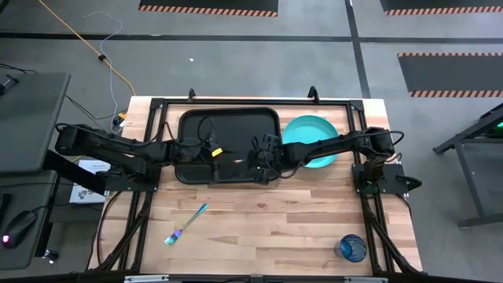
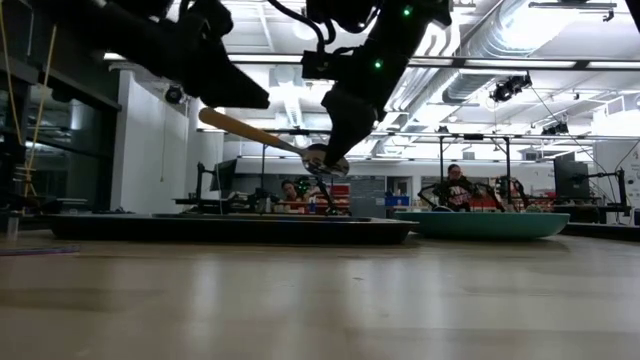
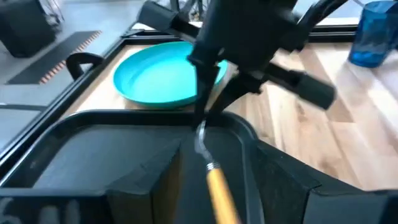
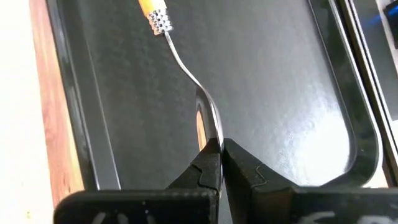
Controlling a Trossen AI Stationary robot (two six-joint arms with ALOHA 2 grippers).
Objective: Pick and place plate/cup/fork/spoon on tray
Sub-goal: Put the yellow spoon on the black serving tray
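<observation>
Spoon (image 4: 186, 62) bowl hidden between right gripper (image 4: 221, 163) jaws above tray (image 4: 298, 93).

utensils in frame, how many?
2. The spoon is held above the tray between the left end effector and the right end effector. The fork lies on the table, near its front edge.

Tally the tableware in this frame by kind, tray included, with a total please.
Round turquoise plastic plate: 1
Translucent dark-blue plastic cup: 1
Teal-handled fork: 1
Orange-handled silver spoon: 1
Large black rectangular tray: 1
Total: 5
</observation>
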